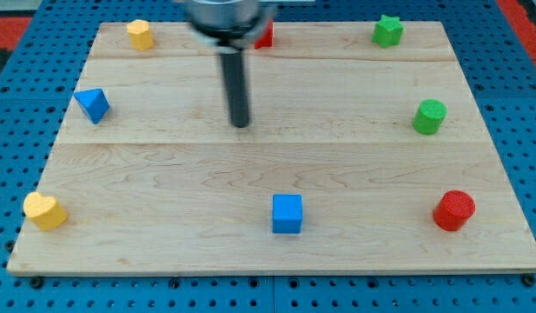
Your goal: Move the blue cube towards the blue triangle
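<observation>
The blue cube sits near the view's bottom centre of the wooden board. The blue triangle lies at the view's left, in the upper half. My tip rests on the board near the centre, above and a little left of the blue cube, well apart from it, and far to the right of the blue triangle. The rod rises to the view's top.
A yellow block at top left, a red block partly hidden behind the rod mount, a green star at top right, a green cylinder at right, a red cylinder at bottom right, a yellow heart at bottom left.
</observation>
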Available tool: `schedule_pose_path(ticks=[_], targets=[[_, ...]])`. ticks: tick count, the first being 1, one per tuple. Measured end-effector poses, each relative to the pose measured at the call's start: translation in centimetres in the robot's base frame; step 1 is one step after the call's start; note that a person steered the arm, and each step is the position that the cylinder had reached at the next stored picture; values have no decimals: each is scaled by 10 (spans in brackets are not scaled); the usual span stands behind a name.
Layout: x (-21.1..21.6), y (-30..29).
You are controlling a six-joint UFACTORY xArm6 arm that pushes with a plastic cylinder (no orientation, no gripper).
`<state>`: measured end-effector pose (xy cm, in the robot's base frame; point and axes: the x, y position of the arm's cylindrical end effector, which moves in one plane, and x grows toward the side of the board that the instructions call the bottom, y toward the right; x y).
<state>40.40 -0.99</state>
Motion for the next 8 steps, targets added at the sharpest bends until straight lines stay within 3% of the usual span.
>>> schedule_pose_path(ticks=[1, 3, 4, 5, 7, 8], targets=[[22, 70], [158, 119], [163, 25], [132, -41], [119, -77], [108, -140]])
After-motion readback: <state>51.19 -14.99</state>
